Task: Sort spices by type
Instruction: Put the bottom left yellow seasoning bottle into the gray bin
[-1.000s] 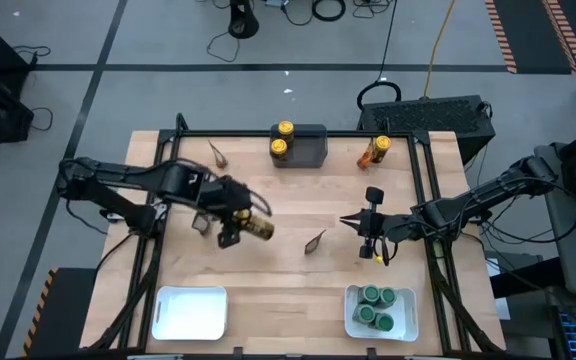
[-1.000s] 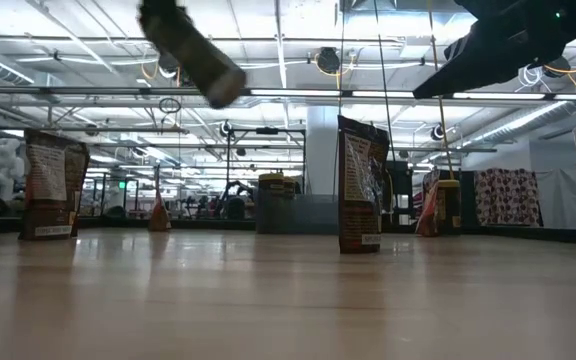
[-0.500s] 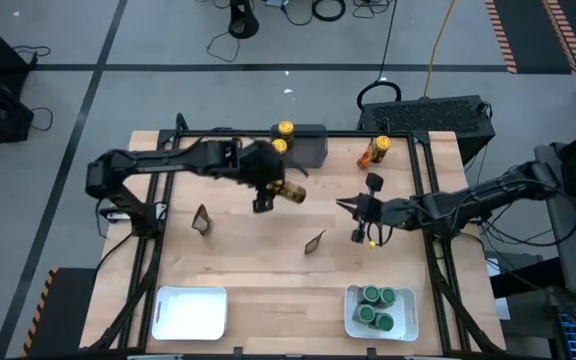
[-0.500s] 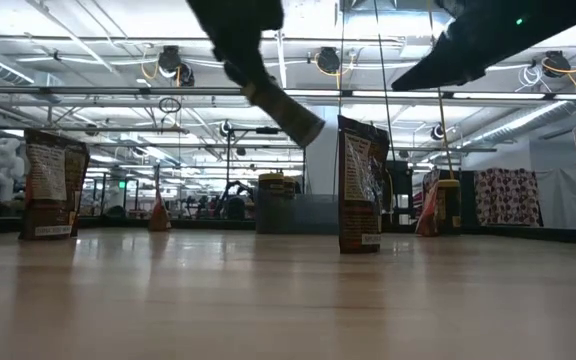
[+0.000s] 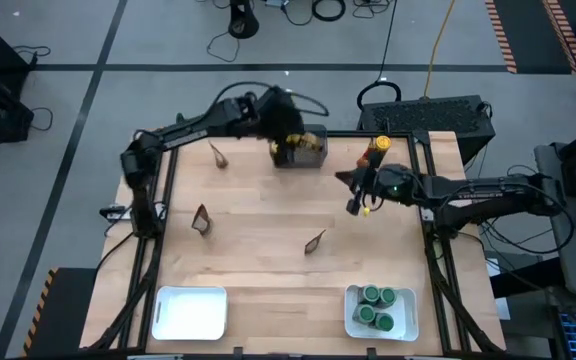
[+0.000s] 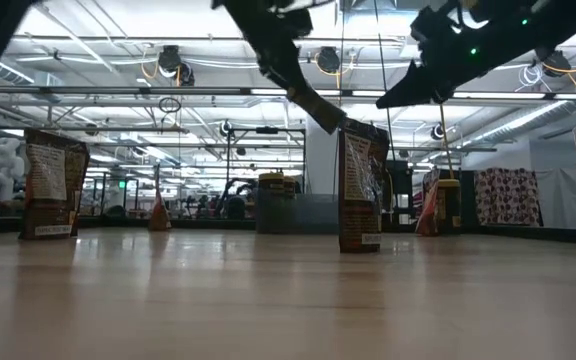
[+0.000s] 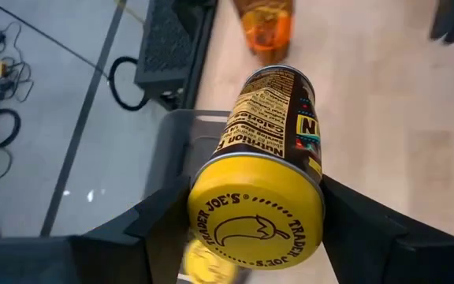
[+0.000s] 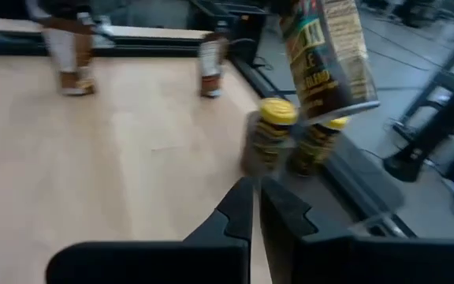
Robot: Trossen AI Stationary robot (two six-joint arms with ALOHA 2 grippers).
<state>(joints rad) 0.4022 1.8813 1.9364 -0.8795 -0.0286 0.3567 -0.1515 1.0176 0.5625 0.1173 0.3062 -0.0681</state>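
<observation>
My left gripper [image 5: 288,135] hangs over the dark grey bin [image 5: 313,148] at the table's far edge, shut on a yellow-lidded jar [image 7: 266,158]. Two more yellow-lidded jars [image 8: 274,138] stand in the bin below it. An orange jar [image 5: 376,152] stands on the table right of the bin. Three leaf-like packets [image 5: 217,153] [image 5: 202,219] [image 5: 315,241] stand on the wood. Several green-lidded jars [image 5: 378,305] sit in the near right white tray. My right gripper [image 5: 353,195] is shut and empty, hanging over the table right of centre. My left gripper pinches the jar at its lid end [image 7: 211,170] between its two fingers [image 7: 160,229], one on each side. The fingers slant down toward the right, along the jar. Lifted clear and tilted, the jar hangs with its lid toward the wrist and its bottom over the bin.
A white tray [image 5: 190,312] lies at the near left. Black frame rails [image 5: 423,200] run along the table's left and right sides. Open wood lies between the packets and the trays.
My left gripper has carried the jar from left of the table's middle toward the far edge and the right, to above the bin, rolling its wrist on the way. My right gripper, still shut, has swung toward the far edge.
</observation>
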